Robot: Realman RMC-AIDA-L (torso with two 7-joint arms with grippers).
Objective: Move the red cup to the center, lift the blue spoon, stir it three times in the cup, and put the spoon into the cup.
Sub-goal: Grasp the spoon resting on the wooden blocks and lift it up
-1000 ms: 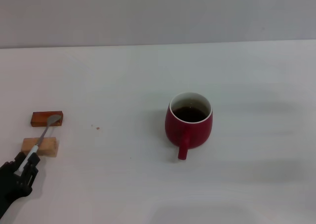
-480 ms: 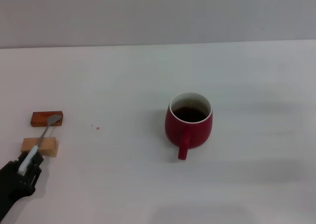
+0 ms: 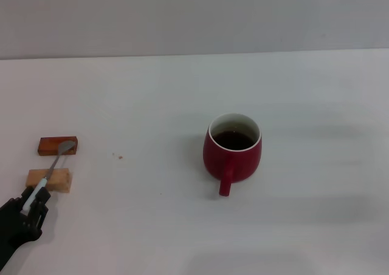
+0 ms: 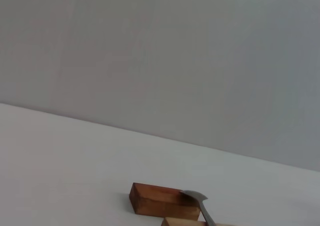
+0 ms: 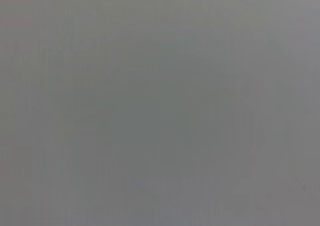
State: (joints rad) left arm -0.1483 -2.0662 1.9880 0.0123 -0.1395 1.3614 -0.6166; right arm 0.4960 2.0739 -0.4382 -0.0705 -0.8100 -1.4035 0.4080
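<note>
The red cup (image 3: 233,155) stands near the middle of the table, its stubby handle pointing toward me and dark liquid inside. At the far left the blue spoon (image 3: 53,164) lies across two small wooden blocks, with its grey bowl (image 4: 194,195) on the farther one. My left gripper (image 3: 35,203) is at the near left corner. Its black fingers are part open around the pale end of the spoon's handle. My right gripper is out of view, and its wrist view shows only flat grey.
A dark reddish-brown block (image 3: 58,145) and a lighter tan block (image 3: 48,180) hold the spoon up off the white table (image 3: 152,105). A grey wall runs behind the table's far edge.
The left gripper dipped slightly toward me half a second ago and is back where it was, still around the spoon's handle. Spoon bowl, blocks and cup have not moved.
</note>
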